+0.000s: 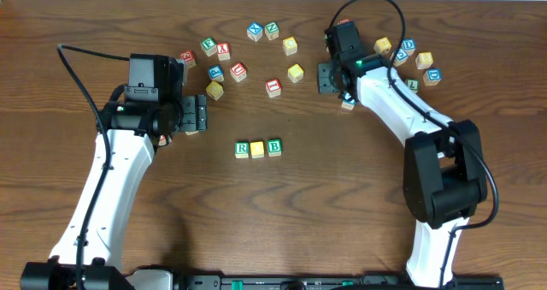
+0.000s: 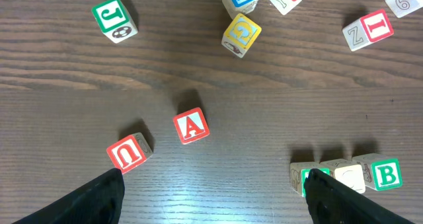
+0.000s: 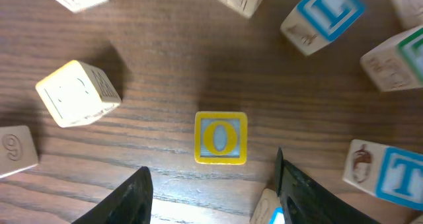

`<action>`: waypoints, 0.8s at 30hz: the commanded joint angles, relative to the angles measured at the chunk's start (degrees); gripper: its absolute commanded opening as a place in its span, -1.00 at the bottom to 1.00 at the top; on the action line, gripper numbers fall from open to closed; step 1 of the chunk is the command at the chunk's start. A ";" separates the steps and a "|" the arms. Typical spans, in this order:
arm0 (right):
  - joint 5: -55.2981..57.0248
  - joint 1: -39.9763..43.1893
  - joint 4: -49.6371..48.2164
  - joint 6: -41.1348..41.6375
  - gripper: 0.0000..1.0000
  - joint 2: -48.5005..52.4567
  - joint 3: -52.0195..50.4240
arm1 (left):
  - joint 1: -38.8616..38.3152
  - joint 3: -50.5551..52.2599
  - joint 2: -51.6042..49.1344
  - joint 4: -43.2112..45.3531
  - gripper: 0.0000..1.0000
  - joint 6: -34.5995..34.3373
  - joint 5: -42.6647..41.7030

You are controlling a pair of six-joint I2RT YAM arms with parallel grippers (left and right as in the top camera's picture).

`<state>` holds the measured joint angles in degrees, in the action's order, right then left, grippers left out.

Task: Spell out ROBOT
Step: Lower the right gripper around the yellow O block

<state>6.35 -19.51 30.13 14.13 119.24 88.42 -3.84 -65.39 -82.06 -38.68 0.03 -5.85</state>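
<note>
Under the right wrist, we see the yellow O cube (image 3: 221,138) lying flat on the table (image 3: 165,65), just ahead of the right pincer (image 3: 210,168), whose jaws stand apart and empty. The T cube (image 3: 396,174) crowds one finger (image 3: 304,197); a careless close could nudge it or twist the O.

We see a brown wooden table (image 1: 299,213) with dark lines in the wood. Soft light shines on it.

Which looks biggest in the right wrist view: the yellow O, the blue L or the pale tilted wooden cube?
1. Pale tilted wooden cube and blue L wooden cube: alike.
2. Yellow O wooden cube, top face only.
</note>
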 commanded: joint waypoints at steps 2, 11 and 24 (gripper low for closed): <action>-0.74 0.22 -0.39 -0.66 0.08 1.60 -0.17 | 0.28 -0.31 0.61 -0.09 0.72 0.13 0.48; 1.46 0.35 -1.05 2.38 -0.05 1.90 -0.17 | 0.28 -0.31 0.61 -0.11 0.72 0.15 0.48; 3.67 0.48 -4.33 4.74 -0.10 1.92 -0.17 | 0.28 -0.31 0.61 -0.11 0.72 0.15 0.48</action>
<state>8.84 -19.51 25.96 17.23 120.38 88.42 -3.84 -65.39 -82.06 -38.70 0.01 -5.85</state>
